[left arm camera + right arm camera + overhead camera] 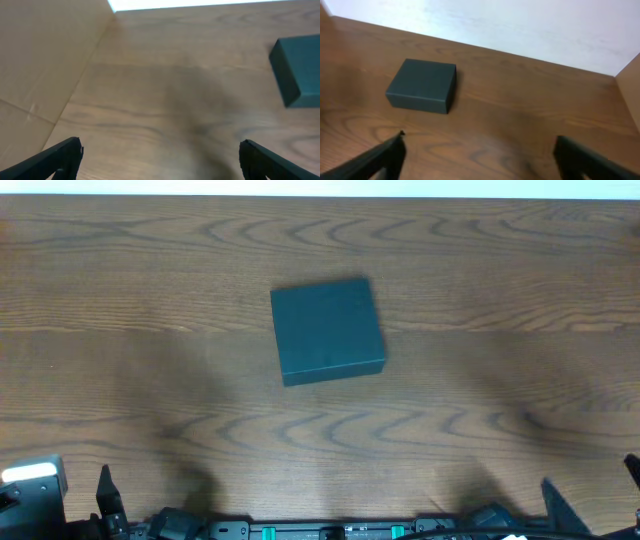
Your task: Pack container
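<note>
1. Container (328, 330): dark teal-green box, matte, roughly square and low. The lid is shut flat and the top face is plain.
2. It sits flat on the wood-grain tabletop (120, 380). From overhead it is about mid-width and a bit toward the far side from my base.
3. Left jaws: spread wide with nothing held. The two fingers (57, 159) show only at the bottom corners of the left wrist view, over bare tabletop.
4. In that view the container (297, 70) is at the right edge, partly cut off. It is ahead and to the right, well apart from the left jaws. A tan panel (45, 65) fills the left side of the view.
5. Right jaws: also spread wide and empty. The fingers (380, 157) show at the bottom corners of the right wrist view.
6. There the container (422, 85) is fully in view, ahead and to the left, well apart from the right jaws. A tan panel edge (631, 85) shows at the far right.
7. Net position: the container is right of the left jaws and left of the right jaws, forward of both and touching neither.
8. Orientation from overhead: its edges are not square to the tabletop edge. It is turned slightly counter-clockwise, so the far-right corner sits furthest back. The near side wall shows as a thin strip.
9. Long axis: the footprint is close to square, maybe marginally wider left to right, so I can't call it firmly. I can't tell which side has the hinge.
</note>
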Available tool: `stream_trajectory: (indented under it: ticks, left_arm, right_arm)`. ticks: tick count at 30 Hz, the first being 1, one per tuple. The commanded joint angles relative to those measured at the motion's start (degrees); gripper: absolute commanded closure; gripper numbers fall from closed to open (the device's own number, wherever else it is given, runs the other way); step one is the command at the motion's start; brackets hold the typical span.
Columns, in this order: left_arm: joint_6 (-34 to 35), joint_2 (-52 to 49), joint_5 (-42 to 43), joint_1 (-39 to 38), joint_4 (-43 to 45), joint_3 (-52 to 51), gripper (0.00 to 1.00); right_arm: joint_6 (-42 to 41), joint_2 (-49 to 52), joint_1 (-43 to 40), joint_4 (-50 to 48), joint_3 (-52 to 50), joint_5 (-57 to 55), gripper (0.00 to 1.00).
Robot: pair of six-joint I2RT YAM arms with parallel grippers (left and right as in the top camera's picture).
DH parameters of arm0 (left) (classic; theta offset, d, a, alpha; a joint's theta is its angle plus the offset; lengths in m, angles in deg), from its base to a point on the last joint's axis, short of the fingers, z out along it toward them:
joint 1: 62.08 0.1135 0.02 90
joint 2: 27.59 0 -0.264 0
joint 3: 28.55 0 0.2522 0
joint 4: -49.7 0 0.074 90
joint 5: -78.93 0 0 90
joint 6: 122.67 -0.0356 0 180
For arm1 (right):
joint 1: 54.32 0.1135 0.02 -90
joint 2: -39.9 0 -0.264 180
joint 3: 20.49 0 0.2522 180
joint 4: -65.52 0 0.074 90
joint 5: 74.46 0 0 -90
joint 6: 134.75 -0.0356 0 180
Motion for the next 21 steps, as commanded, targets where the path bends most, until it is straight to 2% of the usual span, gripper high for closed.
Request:
stream_trajectory:
  ticks: [1, 21]
  left_arm:
    - [0.5, -0.2, -0.3, 0.2, -0.5, -0.4, 0.02]
    - [0.5, -0.2, -0.3, 0.2, -0.6, -0.4, 0.01]
  right_arm:
    - [-0.4, 0.1, 0.4, 0.7, -0.1, 0.1, 0.01]
    - [-0.4, 0.1, 0.4, 1.6, -0.1, 0.2, 0.01]
